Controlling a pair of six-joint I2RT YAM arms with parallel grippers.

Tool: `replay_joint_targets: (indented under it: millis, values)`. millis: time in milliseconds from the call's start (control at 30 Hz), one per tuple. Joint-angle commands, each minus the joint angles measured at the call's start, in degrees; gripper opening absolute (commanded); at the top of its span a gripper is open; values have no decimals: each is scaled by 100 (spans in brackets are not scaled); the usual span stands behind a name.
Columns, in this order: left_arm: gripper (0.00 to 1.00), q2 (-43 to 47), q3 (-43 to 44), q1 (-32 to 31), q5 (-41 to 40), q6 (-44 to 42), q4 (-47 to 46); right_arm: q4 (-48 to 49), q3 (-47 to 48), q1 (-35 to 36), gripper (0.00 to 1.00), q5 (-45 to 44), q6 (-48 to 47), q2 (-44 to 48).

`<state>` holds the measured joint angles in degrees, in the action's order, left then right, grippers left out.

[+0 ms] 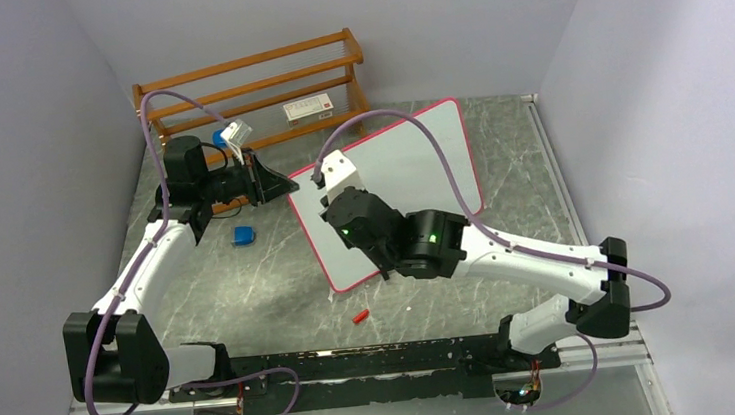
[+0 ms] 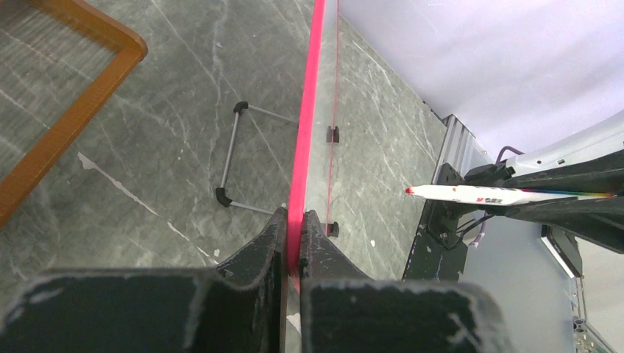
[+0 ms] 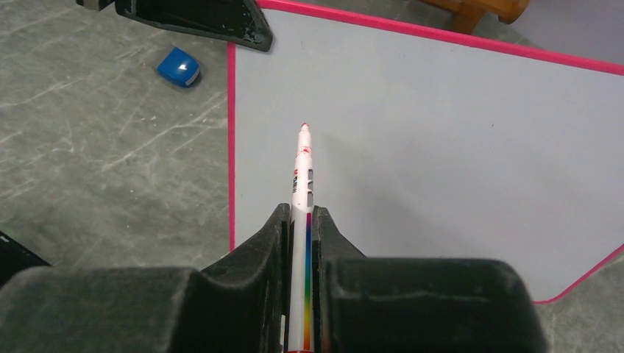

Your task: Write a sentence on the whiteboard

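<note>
1. Closest to the lens on my right wrist, my right hand [image 3: 299, 215] is clamped on a marker [image 3: 301, 173]. It has a white barrel with a rainbow stripe, and its red tip points away from me.
2. That tip hangs over the whiteboard [image 3: 441, 125], near its left rim. From my left wrist I see the tip apart from the face, not touching it.
3. My left hand [image 2: 293, 218] is pinched on the whiteboard's pink-red rim, one finger on each side. From overhead, this is the corner towards the wooden rack [image 1: 252, 77].
4. The whiteboard stands on edge on the desk [image 1: 251, 293], about mid-desk between my two arms. I cannot tell how steeply it leans. The part of its face that I see is plain white.
5. On the board's back side a grey wire frame [image 2: 234, 154] with black corner caps lies on the desk. Small black feet [image 2: 332, 134] show on the face side.
6. A small blue object [image 1: 243, 235] sits on the desk just beside the board's left edge, near my left hand.
7. A red cap [image 1: 359, 318] lies on the desk near the board's closest corner.
8. The rack stands at the far edge, with a small white box [image 1: 308, 109] on it.
</note>
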<state>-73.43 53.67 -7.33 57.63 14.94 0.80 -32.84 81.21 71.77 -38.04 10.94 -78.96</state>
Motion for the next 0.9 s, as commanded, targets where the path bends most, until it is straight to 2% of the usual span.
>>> replay_joint_targets:
  millis: [0, 467, 867]
  values:
    - [5, 115, -110, -38, -138, -243, 212, -34, 236, 61, 0, -350, 72, -161]
    - [5, 187, -174, -40, -122, -123, 67, 593, 298, 179, 0, -658, -132, -602]
    - [5, 154, -165, -54, -106, -133, 77, 563, 614, 162, 0, -813, -261, -1046]
